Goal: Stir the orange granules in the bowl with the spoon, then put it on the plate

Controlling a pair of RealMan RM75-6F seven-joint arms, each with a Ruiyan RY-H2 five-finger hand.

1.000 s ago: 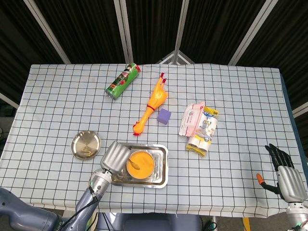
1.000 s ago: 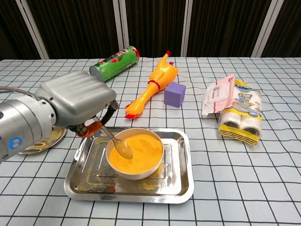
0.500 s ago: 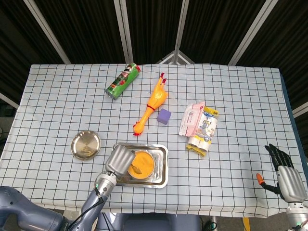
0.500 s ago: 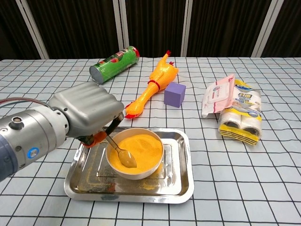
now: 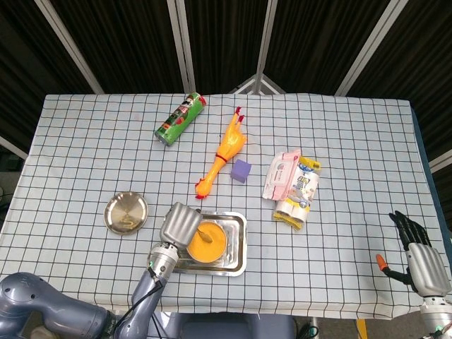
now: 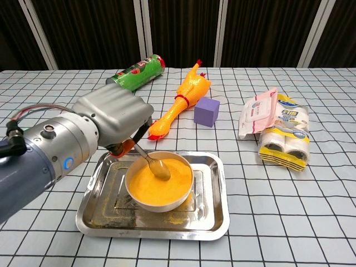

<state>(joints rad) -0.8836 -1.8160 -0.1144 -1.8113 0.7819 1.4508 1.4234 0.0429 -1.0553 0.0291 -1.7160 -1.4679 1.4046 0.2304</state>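
A cream-coloured bowl (image 6: 159, 186) full of orange granules (image 5: 207, 244) stands in a steel tray (image 6: 211, 219) near the table's front edge. My left hand (image 6: 114, 119) holds a metal spoon (image 6: 157, 167) by its handle, just left of the bowl. The spoon's scoop rests on the granules near the bowl's far side. In the head view the left hand (image 5: 179, 223) covers the bowl's left rim. A small round metal plate (image 5: 126, 212) lies left of the tray. My right hand (image 5: 418, 253) hangs off the table's right front corner with fingers spread and nothing in it.
A green chip can (image 5: 180, 118), a yellow rubber chicken (image 5: 222, 153) and a purple cube (image 5: 241, 170) lie behind the tray. A wipes pack (image 5: 281, 172) and a paper roll pack (image 5: 301, 191) sit to the right.
My left hand has swung the spoon through the granules, from the bowl's near left part toward its far side. The hand itself moved right and back. The right hand has stayed still.
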